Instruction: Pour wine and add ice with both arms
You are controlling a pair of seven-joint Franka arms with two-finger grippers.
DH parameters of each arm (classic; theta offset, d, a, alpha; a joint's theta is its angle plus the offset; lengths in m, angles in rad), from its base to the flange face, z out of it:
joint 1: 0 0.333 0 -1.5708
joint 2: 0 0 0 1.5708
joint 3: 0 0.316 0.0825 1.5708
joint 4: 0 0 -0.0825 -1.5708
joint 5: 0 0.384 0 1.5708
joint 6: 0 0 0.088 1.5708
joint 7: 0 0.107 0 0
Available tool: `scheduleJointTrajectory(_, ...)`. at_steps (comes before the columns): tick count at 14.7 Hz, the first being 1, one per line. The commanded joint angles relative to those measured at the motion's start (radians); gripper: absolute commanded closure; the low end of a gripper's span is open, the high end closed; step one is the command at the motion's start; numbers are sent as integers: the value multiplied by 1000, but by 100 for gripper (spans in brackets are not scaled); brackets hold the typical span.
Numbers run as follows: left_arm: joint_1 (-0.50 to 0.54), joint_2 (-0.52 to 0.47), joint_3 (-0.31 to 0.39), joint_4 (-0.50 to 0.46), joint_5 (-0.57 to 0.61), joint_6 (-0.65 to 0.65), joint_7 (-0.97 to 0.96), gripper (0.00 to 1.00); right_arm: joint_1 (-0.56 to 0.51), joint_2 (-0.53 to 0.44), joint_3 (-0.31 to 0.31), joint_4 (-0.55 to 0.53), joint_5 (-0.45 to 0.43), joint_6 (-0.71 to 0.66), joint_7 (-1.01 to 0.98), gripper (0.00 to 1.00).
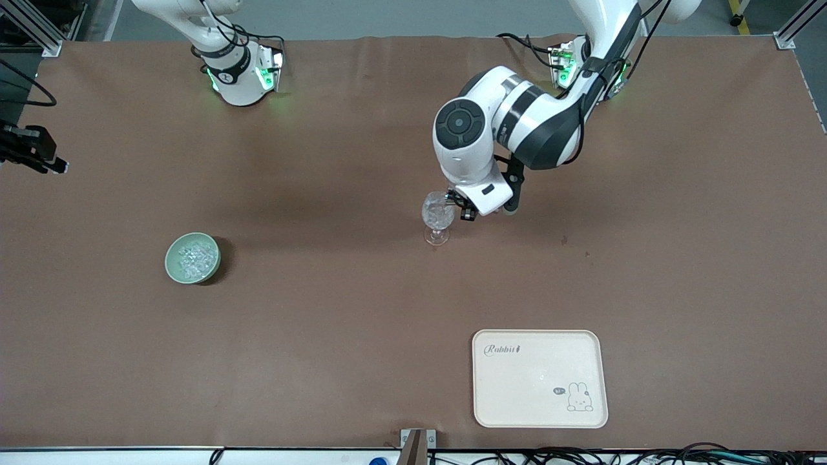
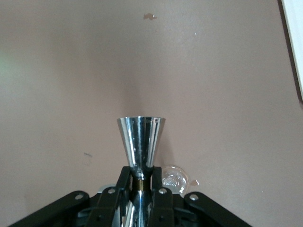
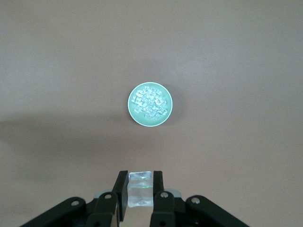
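- Two arms work a long brown table (image 1: pixel 323 336) that has wide bare stretches; most of its middle, and the strip nearest the front camera, hold nothing but a cream tray (image 1: pixel 539 378).
- That tray, printed with a rabbit drawing, lies close to the table edge nearest the front camera, toward the left arm's end, with a narrow brown margin between it and the edge.
- Well apart from the tray, toward the right arm's end, sits a pale green bowl (image 1: pixel 192 258) with open table all round it.
- Piled in the bowl is the ice (image 1: pixel 196 257), small clear glinting chunks heaped to about the rim.
- Near the table's middle stands a clear stemmed glass (image 1: pixel 437 218), upright on its foot, with glittery clear contents in its bowl; whether that is ice or liquid I cannot tell.
- The left gripper (image 1: pixel 462 208) hangs just beside the rim of the glass, clenched on the narrow waist of a shiny metal jigger (image 2: pixel 141 142); its flared cup points away from the wrist.
- The right gripper (image 3: pixel 140 189) shows in the front view and its wrist view, hovering high over bare table with the green bowl ahead of it.
- Its fingers (image 3: pixel 120 191) are pinched on a clear ice cube (image 3: pixel 139 189).
- At the table's edge by the right arm's end, the black right gripper juts in over the brown surface.
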Motion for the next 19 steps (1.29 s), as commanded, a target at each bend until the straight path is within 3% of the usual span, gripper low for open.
scheduleJointTrajectory(1,-27,3,6,20,44,-26,-27,99,4,2,2,11,-10,-12,7,92)
scheduleJointTrajectory(7,-3,-1,14,48,34,-23,-18,99,8,3,2,12,-10,-9,9,92)
scheduleJointTrajectory(9,52,6,12,80,-1,-11,-15,99,10,5,2,12,-9,-6,9,91)
scheduleJointTrajectory(14,238,-28,6,100,-231,49,173,99,31,22,3,17,1,2,21,91)
scheduleJointTrajectory(19,460,-44,5,88,-510,45,481,99,129,43,3,20,1,31,209,91)
